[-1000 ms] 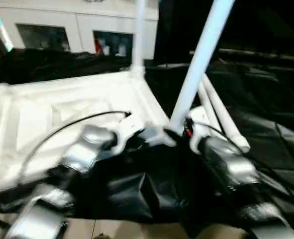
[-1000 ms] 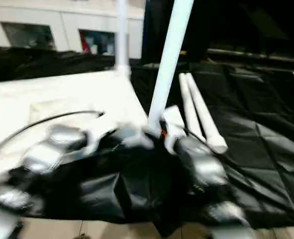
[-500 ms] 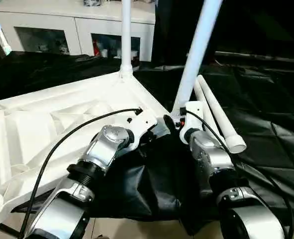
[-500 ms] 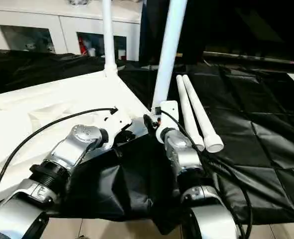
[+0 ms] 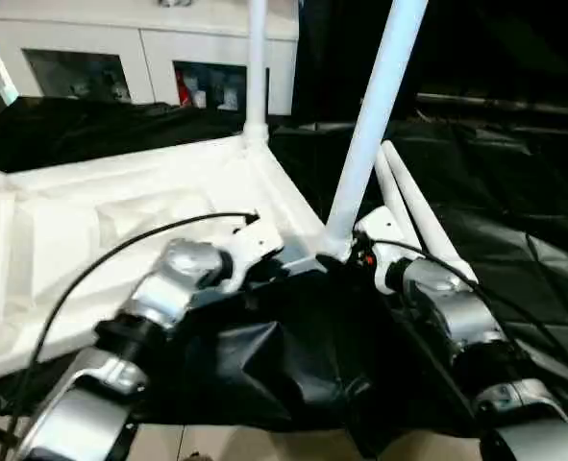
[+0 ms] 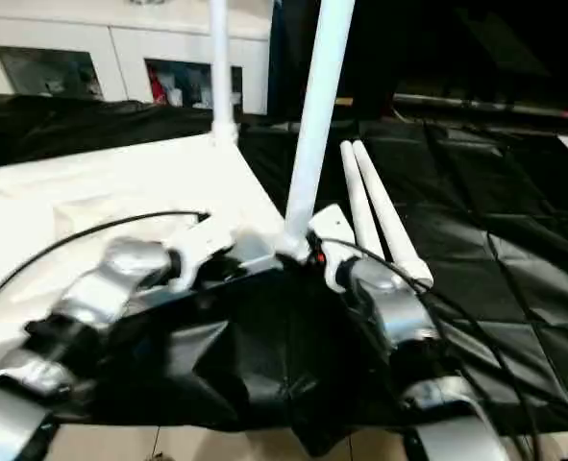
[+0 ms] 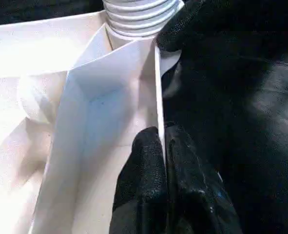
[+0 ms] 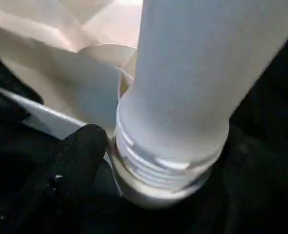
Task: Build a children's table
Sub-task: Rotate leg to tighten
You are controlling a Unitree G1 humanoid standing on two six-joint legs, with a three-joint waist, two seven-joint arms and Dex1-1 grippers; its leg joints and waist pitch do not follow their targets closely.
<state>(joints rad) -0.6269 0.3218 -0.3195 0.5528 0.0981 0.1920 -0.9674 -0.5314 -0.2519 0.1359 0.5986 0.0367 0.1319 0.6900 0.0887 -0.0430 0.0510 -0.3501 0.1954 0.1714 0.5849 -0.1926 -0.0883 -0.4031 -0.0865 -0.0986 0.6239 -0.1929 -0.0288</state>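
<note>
The children's table top (image 5: 149, 202) lies upside down on black cloth, ribbed side up. One white leg (image 5: 257, 67) stands upright in the far corner socket. A second leg (image 5: 372, 115) rises at a slant from the near right corner socket, its threaded base (image 8: 168, 161) sitting at the socket. My left gripper (image 7: 162, 134) is shut on the top's thin rim wall just beside that corner. My right gripper (image 5: 353, 252) stands open around this leg's base, with one black finger (image 8: 80, 161) beside the threads. Two loose legs (image 5: 420, 226) lie side by side on the cloth to the right.
A white cabinet (image 5: 149, 58) with glass doors stands behind the table top. Crumpled black cloth (image 5: 514, 192) covers the work table to the right and under my arms. A strip of bare floor (image 5: 264, 447) shows at the near edge.
The whole picture has shifted and tilted with the head. Both grippers stay at the near right corner, and the slanted leg still stands in its socket.
</note>
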